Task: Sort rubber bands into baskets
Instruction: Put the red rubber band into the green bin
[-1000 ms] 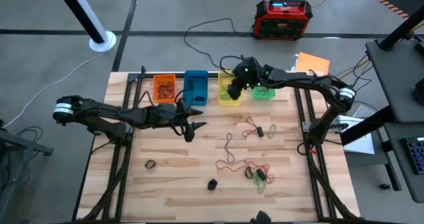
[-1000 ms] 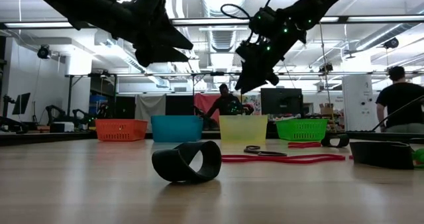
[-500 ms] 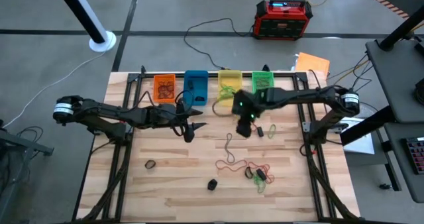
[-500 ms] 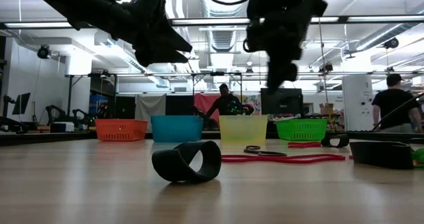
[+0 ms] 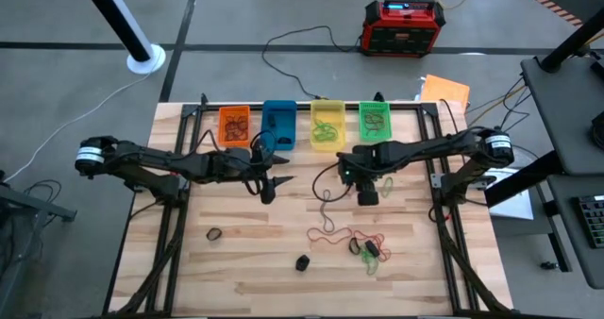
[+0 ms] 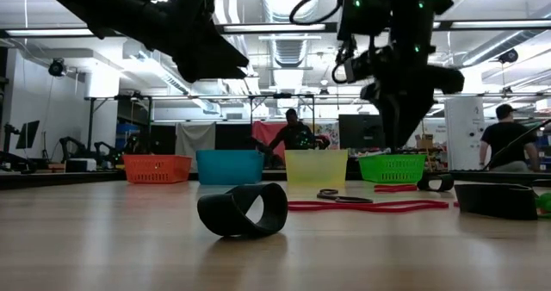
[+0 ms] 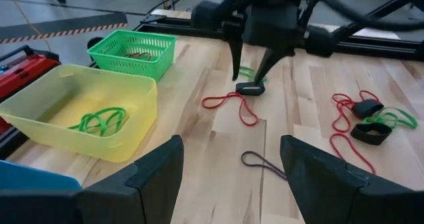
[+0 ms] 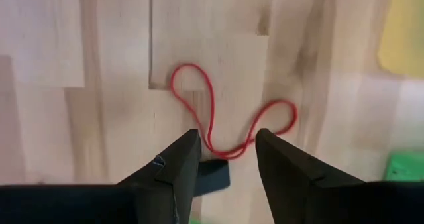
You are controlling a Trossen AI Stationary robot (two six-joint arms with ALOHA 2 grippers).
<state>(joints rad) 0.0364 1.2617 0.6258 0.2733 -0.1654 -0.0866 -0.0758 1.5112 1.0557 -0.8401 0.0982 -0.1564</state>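
Four baskets stand in a row at the table's far edge: orange [image 5: 234, 125], blue [image 5: 277, 125], yellow [image 5: 327, 125] with a green band inside, and green [image 5: 374, 121]. Rubber bands lie loose on the wood. A red loop [image 8: 212, 118] and a short black band [image 7: 250, 88] lie mid-table. A brown loop [image 5: 326, 206] and a red, green and black tangle [image 5: 363, 243] lie nearer the front. My right gripper [image 8: 225, 164] points down, open, just above the black band. My left gripper [image 5: 269, 182] hangs open over the table's left half.
A wide black band [image 6: 243, 209] stands on edge near the front, and another black band [image 5: 214, 234] lies at the front left. A red-black box [image 5: 404, 25] sits on the floor beyond the table. People show in the room behind.
My right gripper has swung from over the yellow basket toward the table's near edge and a little right. It has sunk and tipped from slanting to pointing down over the red and black bands.
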